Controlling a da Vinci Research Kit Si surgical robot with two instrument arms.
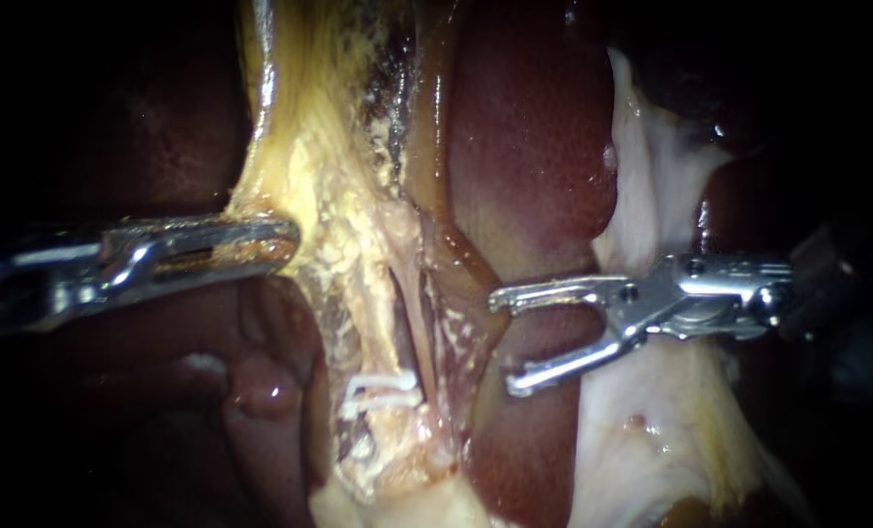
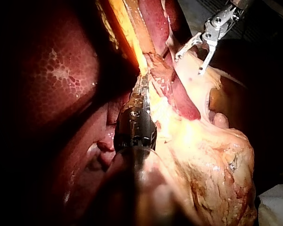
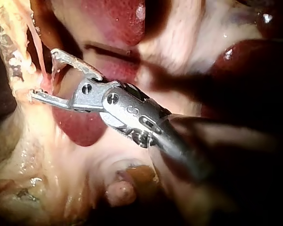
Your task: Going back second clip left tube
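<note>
1. Where the yellow tissue hangs down, the left instrument has its pincer closed on that tissue's edge.
2. A white clip sits across a tube.
3. The right instrument holds its pincer open over the liver, apart from the clip.

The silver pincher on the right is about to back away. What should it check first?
1. Right instrument jaws open and holding nothing: ok.
2. Its tips free of the yellow tissue: cannot tell; the right wrist view shows them very close.
3. Clip sits across the tube: ok.
4. Left instrument jaws shut on the tissue: ok.
5. No bleeding near the clip: ok, none seen.
</note>
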